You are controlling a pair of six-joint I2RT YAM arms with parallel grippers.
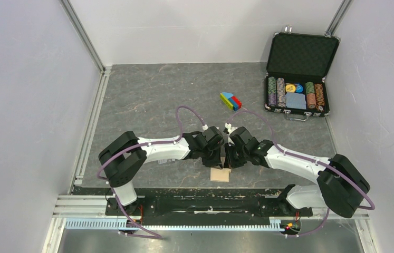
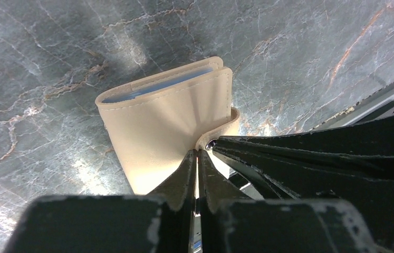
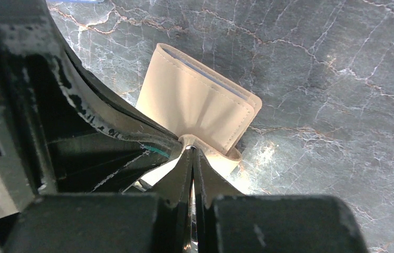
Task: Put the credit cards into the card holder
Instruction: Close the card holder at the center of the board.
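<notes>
Though folded shut on the surface (image 1: 147, 95) just ahead of the arm bases, card holder (image 2: 163, 121) apparently about to be opened. Left jaws and right jaws both pressed together, seemingly clamped on its snap tab (image 2: 223, 132) from opposite sides. Lift the tab with one side only, pin the cover with the other, and peel slowly to avoid dragging the holder. Credit cards partly in sight beneath the left arm. No readable brand, label or writing.
</notes>
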